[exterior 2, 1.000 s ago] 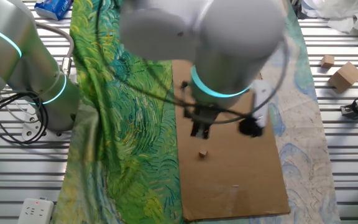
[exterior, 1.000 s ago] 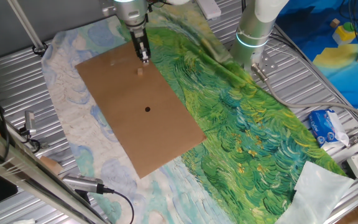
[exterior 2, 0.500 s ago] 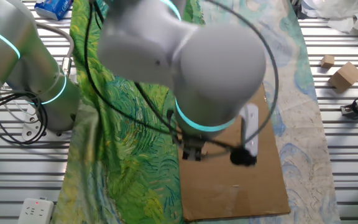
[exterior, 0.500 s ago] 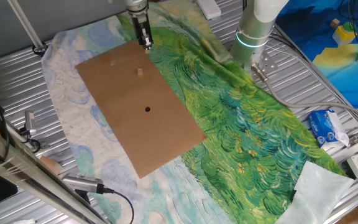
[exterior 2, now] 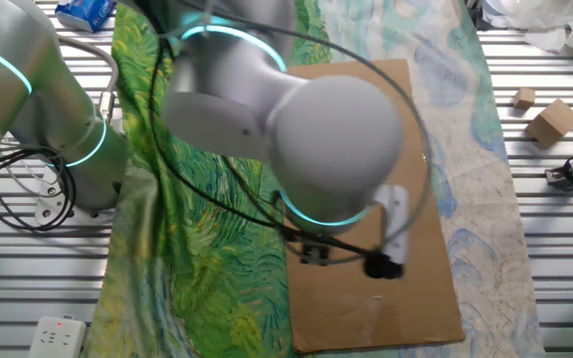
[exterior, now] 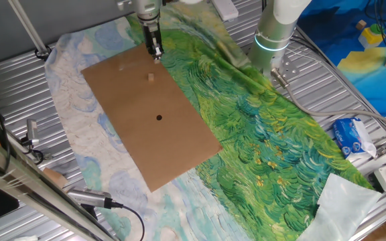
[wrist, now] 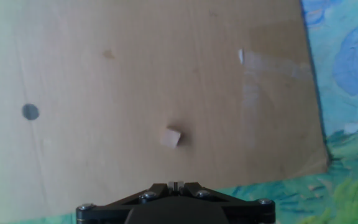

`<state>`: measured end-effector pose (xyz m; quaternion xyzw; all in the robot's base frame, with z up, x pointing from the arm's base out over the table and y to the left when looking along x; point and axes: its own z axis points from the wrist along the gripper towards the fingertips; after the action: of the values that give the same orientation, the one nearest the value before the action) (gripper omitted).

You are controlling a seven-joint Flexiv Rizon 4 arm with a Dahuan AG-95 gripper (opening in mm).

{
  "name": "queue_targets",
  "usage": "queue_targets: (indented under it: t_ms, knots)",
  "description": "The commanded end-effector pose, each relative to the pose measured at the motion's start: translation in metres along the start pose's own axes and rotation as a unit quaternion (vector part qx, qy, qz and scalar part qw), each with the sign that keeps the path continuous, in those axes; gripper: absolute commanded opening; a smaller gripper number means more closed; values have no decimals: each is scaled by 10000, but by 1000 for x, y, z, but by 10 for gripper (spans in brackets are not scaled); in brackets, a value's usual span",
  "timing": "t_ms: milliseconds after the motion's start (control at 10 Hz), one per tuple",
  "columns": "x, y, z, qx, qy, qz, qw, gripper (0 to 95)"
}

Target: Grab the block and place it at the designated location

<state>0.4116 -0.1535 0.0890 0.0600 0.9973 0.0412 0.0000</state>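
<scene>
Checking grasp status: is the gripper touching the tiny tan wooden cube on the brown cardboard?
Apart. One fixed view shows the gripper above bare cardboard sheet, short of the tiny tan wooden cube; the hand view shows the cube lying alone.

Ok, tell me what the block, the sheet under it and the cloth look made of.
Block: pale matte wood, apparently, with crisp cube edges. Sheet: brown cardboard, dull and flat, with a glossy tape strip. Cloth: printed fabric, likely; it wrinkles and drapes.
</scene>
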Motion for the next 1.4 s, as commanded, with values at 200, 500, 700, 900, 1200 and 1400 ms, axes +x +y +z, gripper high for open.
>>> queue_targets:
  t_ms: [200, 500, 700, 900, 1200, 1400]
  knots:
    - [-30, 6, 4, -49, 70, 33, 10000, 0]
    - [-34, 8, 14, -82, 64, 28, 9999, 0]
    - [-30, 13, 17, -71, 40, 77, 9999, 0]
    - [-25, 14, 24, -65, -7, 86, 9999, 0]
    - [-23, 14, 37, -57, -130, 69, 9999, 0]
    - [-22, 14, 41, -39, -175, 60, 9998, 0]
